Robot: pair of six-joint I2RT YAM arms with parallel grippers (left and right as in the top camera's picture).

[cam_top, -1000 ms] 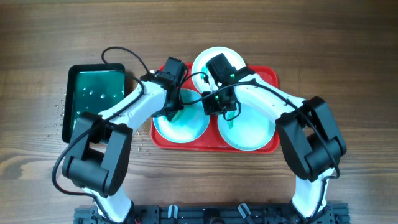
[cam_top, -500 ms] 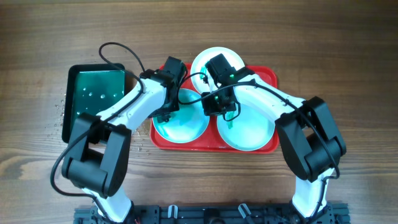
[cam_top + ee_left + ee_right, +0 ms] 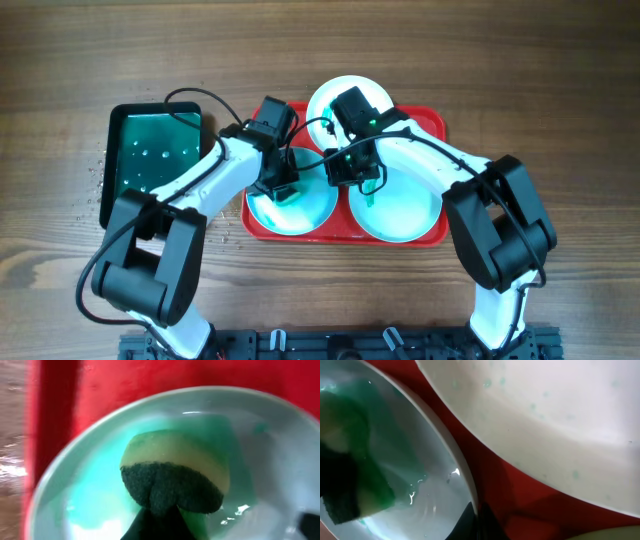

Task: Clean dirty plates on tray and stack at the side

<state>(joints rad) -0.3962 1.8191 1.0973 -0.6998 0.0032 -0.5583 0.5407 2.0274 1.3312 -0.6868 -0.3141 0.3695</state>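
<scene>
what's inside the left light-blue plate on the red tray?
A yellow sponge with a dark scouring face, pinched in the left tool, sits amid teal-green smears. Whatever lies on the plate under the sponge is hidden.

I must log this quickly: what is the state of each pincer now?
Left pincer: closed, holding the sponge on a light-blue plate.
Right pincer: closed; whether it holds anything cannot be told.

At far edge of red tray [image 3: 432, 120]: white plate [image 3: 322, 100], teal-speckled. Along near edge, side by side: left pale-blue plate [image 3: 312, 208] and right pale-blue plate [image 3: 405, 215], smeared teal-green.
</scene>
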